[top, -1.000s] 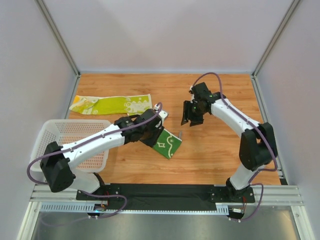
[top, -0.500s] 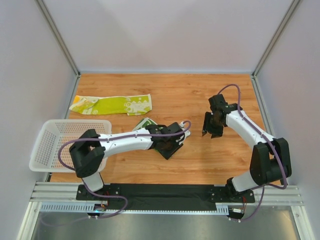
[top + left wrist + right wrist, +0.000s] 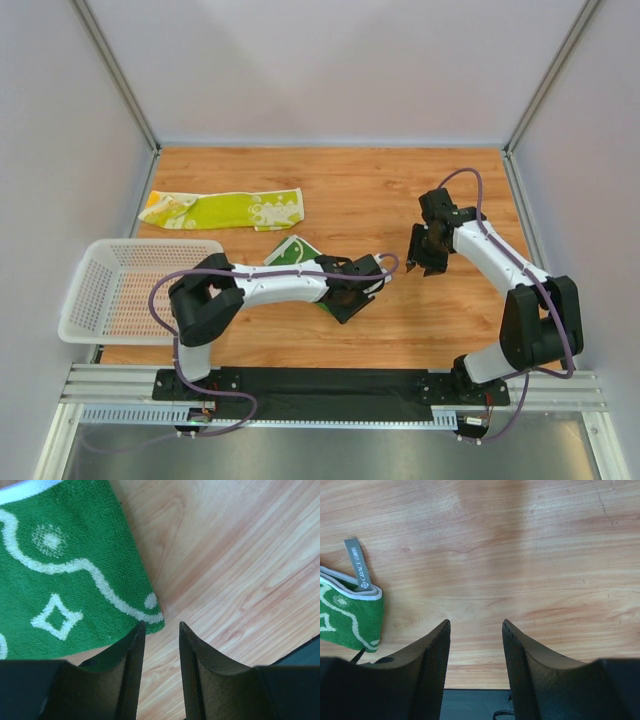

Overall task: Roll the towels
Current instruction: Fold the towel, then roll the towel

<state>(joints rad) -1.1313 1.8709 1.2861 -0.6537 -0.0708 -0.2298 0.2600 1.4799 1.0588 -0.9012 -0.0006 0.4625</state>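
Note:
The dark green towel (image 3: 292, 250) with white swirls lies at the table's middle, mostly hidden under my left arm. In the left wrist view its near corner (image 3: 75, 565) sits just beside my left gripper (image 3: 161, 625), which is open over bare wood with nothing between its fingers. In the top view that left gripper (image 3: 347, 298) hangs low at the towel's near right end. My right gripper (image 3: 424, 262) stands open to the right, apart from the green towel's end (image 3: 350, 615) with its grey tag (image 3: 358, 565). The lime-yellow towel (image 3: 225, 210) lies flat at the back left.
A white mesh basket (image 3: 150, 244) stands at the near left edge. Bare wood lies between the two grippers and along the right side. A black strip (image 3: 330, 382) runs along the table's near edge by the arm bases.
My left gripper has swept right across the green towel to its near right end, its elbow swinging in. The right gripper has drawn back to the right and nearer.

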